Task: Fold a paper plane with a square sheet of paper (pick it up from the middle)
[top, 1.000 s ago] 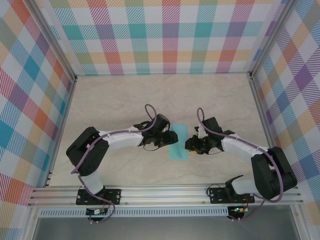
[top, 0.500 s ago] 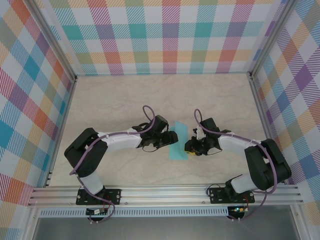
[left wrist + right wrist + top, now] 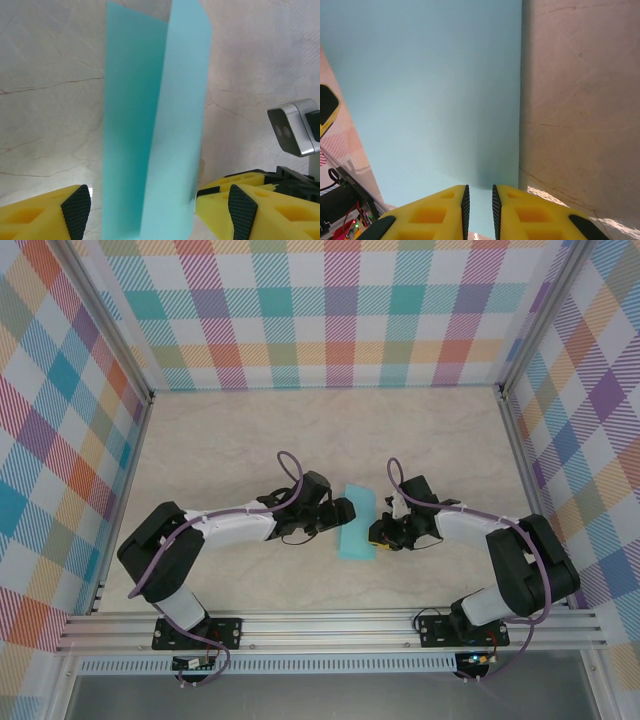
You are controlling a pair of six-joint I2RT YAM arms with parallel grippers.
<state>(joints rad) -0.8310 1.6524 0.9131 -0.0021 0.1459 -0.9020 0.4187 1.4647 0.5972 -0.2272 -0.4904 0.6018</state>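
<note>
Judging from the lengthwise crease, the first centre fold was the step in hand. The paper (image 3: 358, 521) lay doubled into a narrow strip and was nowhere near a plane yet. It sat mid-table, a little toward the near edge, with its long axis running roughly 12 to 6 o'clock in the top view.

In the left wrist view one half lay flat on the table (image 3: 230, 440). The other half rose from the crease at a slant, so the fold was not pressed shut. The surface was plain light turquoise, unmarked.

The next move probably called for flattening that raised flap and sharpening the crease without dragging the thin sheet.

At the paper's 9 o'clock the left gripper (image 3: 159, 207) hovered over the strip's left long edge, jaws spread wide and gripping nothing. At its 4 o'clock the right gripper (image 3: 479, 200) met the paper's edge, jaws drawn almost together with only a slit between them. Whether they nipped the sheet or merely pressed on it could not be told.
</note>
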